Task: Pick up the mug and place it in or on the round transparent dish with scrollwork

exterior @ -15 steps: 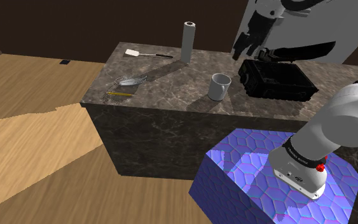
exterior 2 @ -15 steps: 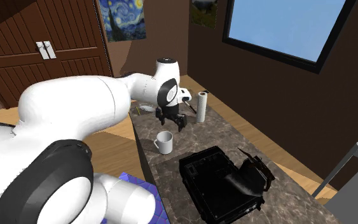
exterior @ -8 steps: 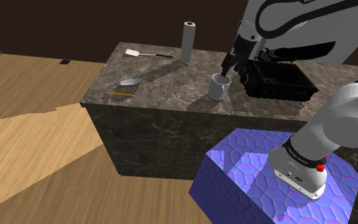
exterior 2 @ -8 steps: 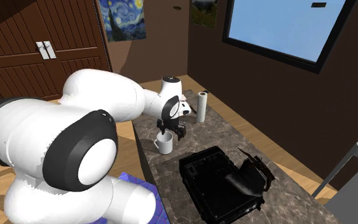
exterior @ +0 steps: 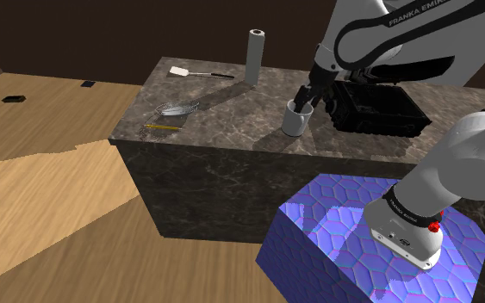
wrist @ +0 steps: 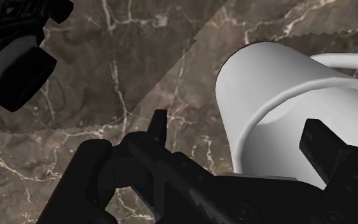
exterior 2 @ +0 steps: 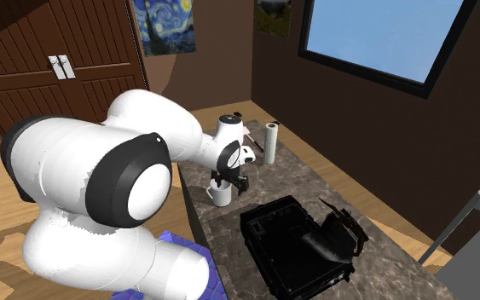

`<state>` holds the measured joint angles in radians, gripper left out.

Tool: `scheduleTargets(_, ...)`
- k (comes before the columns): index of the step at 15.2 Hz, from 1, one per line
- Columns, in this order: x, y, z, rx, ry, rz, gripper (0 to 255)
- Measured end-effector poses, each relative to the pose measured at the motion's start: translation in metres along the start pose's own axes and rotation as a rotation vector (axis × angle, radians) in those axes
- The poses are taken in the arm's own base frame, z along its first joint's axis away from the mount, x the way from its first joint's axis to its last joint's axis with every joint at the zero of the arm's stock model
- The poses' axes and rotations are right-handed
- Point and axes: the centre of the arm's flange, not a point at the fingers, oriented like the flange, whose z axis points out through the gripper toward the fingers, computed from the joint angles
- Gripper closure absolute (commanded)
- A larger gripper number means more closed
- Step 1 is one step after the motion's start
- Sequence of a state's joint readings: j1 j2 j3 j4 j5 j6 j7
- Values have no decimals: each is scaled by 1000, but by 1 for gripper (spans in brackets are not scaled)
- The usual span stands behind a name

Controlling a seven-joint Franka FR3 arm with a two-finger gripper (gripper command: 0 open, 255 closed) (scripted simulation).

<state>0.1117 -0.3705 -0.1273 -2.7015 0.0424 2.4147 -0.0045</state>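
The white arm bends down over a dark veined stone counter; its stand, a blue box with a honeycomb pattern, sits close against the counter's front; a bulky black case lies on the counter, toward the shoulder view's right; a tall pale roll stands upright near the far edge; the mug, plain grey-white, stands upright on the stone just beside the case; the dish lies well apart from it, near the counter's corner toward the shoulder view's left, with a spatula beyond it; the gripper hangs right at the mug's mouth, fingers spread; in the wrist view one finger is outside the mug's wall, clear of it, and the other is over the opening, so nothing is gripped.
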Motion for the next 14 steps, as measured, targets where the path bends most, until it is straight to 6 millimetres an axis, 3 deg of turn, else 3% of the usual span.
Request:
scheduleTargets(6, 0, 0, 4, 0, 1, 0, 0)
scheduleTargets(7, 0, 0, 4, 0, 1, 0, 255)
scheduleTargets(14, 0, 0, 4, 0, 1, 0, 255)
